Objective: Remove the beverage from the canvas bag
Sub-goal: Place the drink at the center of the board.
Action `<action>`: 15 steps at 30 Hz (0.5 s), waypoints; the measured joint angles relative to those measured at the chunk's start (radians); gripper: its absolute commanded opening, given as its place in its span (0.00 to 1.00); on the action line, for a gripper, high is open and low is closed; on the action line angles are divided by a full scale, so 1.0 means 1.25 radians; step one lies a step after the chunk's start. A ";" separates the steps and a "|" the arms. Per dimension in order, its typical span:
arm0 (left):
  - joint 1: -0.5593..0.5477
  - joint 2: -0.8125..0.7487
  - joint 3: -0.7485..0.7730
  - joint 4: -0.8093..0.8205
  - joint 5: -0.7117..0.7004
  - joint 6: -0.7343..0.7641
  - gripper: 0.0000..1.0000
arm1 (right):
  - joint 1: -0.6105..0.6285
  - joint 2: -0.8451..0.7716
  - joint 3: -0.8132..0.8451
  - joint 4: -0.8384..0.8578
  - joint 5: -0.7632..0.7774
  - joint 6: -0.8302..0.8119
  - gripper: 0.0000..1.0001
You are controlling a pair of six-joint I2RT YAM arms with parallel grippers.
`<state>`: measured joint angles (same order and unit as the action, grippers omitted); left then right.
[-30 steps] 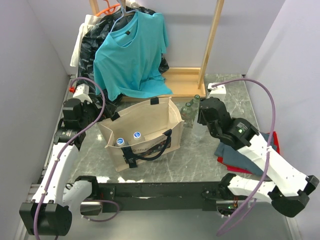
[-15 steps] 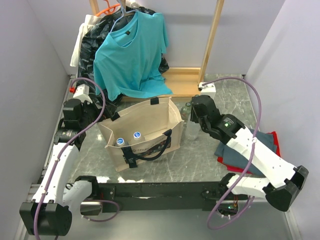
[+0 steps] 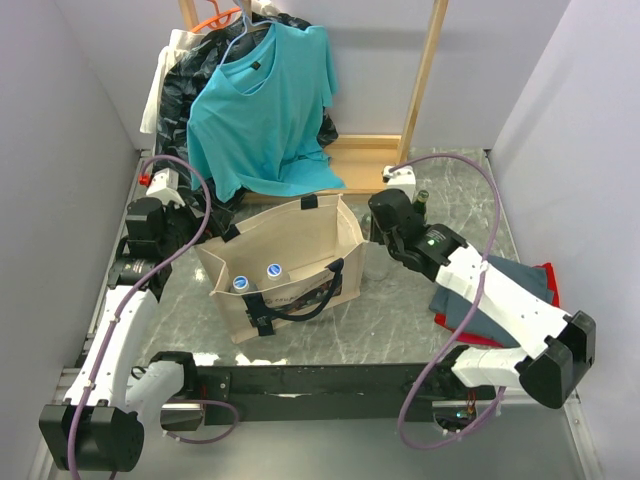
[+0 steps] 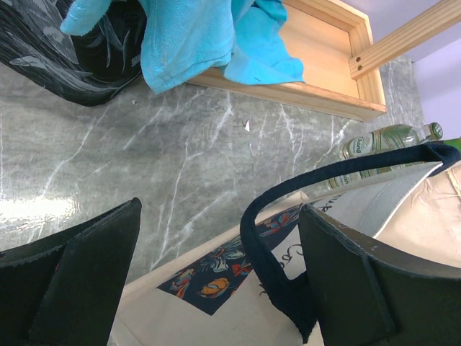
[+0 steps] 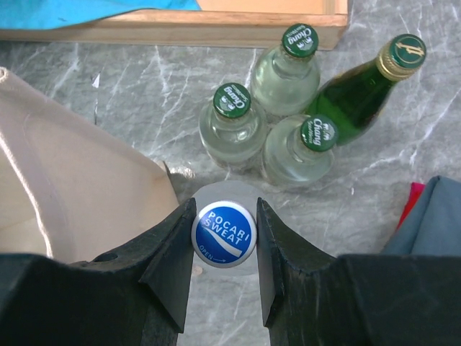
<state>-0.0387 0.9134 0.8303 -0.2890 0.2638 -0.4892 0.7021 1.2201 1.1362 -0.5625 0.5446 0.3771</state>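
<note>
Grey marble table (image 3: 400,310) carries the canvas bag (image 3: 290,245), with two capped bottles (image 3: 240,283) upright inside. At the left wrist, the left gripper (image 4: 220,213) gapes over the bag's black strap (image 4: 263,245). At the right wrist, the right gripper (image 5: 225,209) clasps the Pocari Sweat bottle (image 5: 225,232), long axis vertical and cap up, just outside the bag.

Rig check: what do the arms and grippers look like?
White link shells on the left arm and right arm, black joints and bases, a looping purple cable trailing each. The left gripper and right gripper are black with flat, wedge-shaped matte fingers.
</note>
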 measured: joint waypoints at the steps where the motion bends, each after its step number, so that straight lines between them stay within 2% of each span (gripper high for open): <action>1: 0.000 0.000 0.000 0.000 0.000 0.001 0.96 | 0.000 0.006 0.000 0.005 0.000 0.000 0.00; 15: 0.000 0.006 0.000 0.000 -0.002 0.004 0.96 | -0.026 0.087 -0.015 0.085 -0.006 0.006 0.00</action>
<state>-0.0387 0.9211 0.8303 -0.2890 0.2607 -0.4839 0.6693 1.3293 1.1179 -0.4568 0.5365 0.3851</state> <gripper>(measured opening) 0.965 0.416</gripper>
